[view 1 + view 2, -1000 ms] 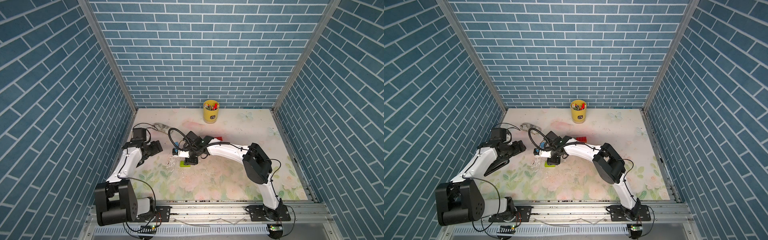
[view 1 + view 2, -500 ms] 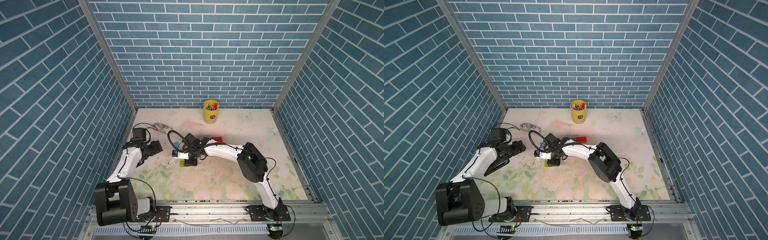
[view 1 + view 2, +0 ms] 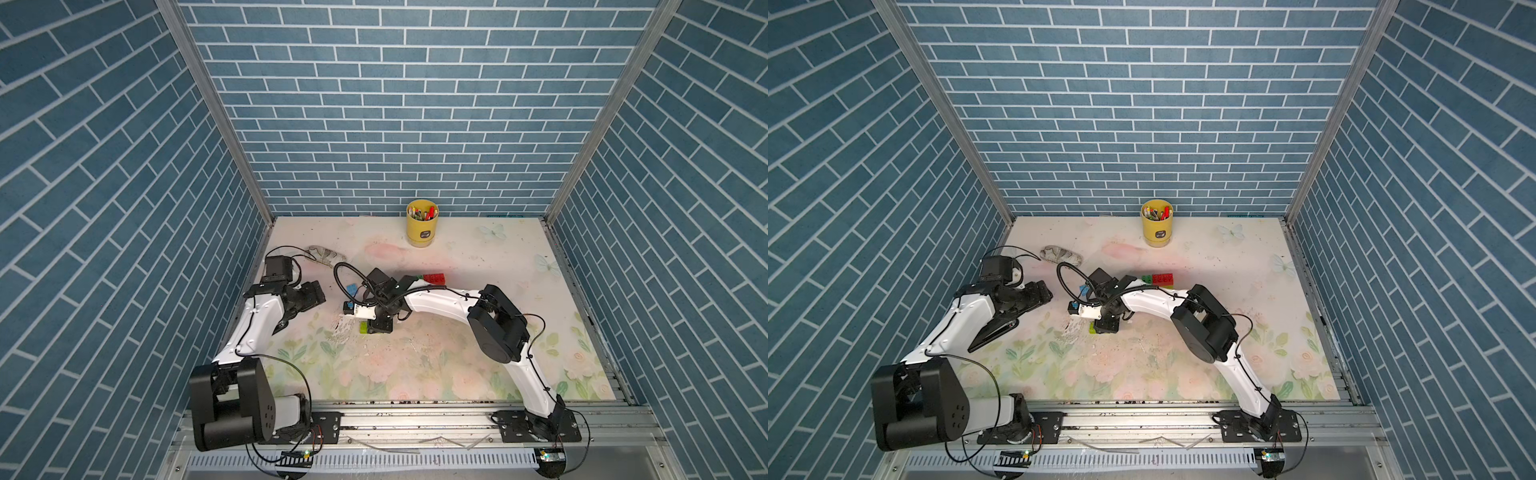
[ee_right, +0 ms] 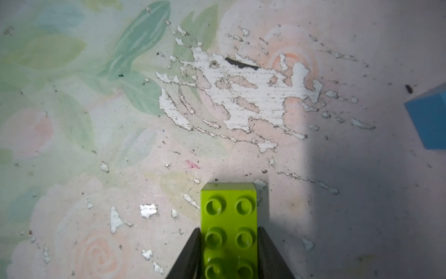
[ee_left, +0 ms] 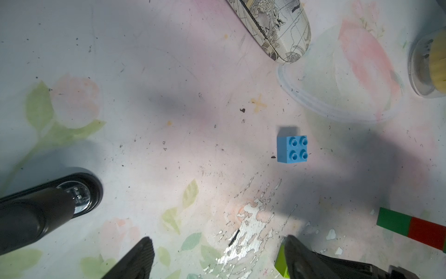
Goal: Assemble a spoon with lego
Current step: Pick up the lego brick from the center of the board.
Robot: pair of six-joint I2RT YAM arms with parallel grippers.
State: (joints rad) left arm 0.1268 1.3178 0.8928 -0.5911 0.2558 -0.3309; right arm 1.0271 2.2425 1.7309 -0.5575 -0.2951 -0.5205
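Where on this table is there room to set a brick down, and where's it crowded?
Bare table: the front stretch along the metal rail, and the strip between the right arm and the right wall, back to the yellow cup. Crowded: the middle-left, where the right hand grips the lime brick near the light-blue brick, the green-and-red bricks and the left hand.

Both top views: sit high at the front, look steeply down over the whole flower-printed tabletop (image 3: 415, 374) toward the blue brick-patterned back wall (image 3: 395, 124). Wrist views: hang close above the tabletop, face down. Shared there: small light-blue square studded plastic brick (image 5: 292, 149), peeled white patch (image 4: 241, 96), lime-green oblong studded plastic brick (image 4: 229, 217).
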